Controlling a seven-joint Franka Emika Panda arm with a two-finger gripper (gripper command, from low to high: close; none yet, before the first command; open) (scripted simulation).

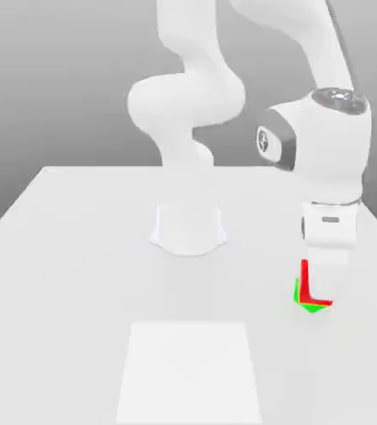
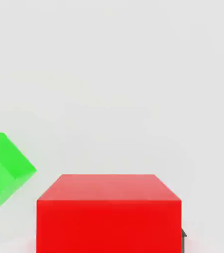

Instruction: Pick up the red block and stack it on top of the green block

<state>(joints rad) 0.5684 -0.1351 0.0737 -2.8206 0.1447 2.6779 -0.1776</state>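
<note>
Here, my jaws [image 1: 315, 290] hang low over the plain white surface [image 1: 75, 249], toward the exterior view's right and nearer the camera than my round white base [image 1: 188, 228]. The small glossy red cube [image 1: 306, 280] sits right at them, largely covered by my white hand, so that from the exterior view it shows as a thin upright red strip with a short red foot. In the hand view the red cube [image 2: 109, 212] faces me squarely, its near face flat on and its top face running straight back, edges parallel to my line of sight; being a cube, it has no long axis that I can make out. A small dark sliver sits against one lower edge of it, but I cannot tell whether my jaws are pressing on the cube or standing off it. The small bright green cube [image 2: 3, 170] lies just beside the red one, turned so a corner points toward it; whether the two touch I cannot tell. In the exterior view the green cube [image 1: 310, 305] peeks out beneath and beside the red. My arm rises from the base, bends back over itself in thick white links, and drops to a wrist [image 1: 316, 141] with my hand [image 1: 331, 228] pointing straight down at the surface.
</note>
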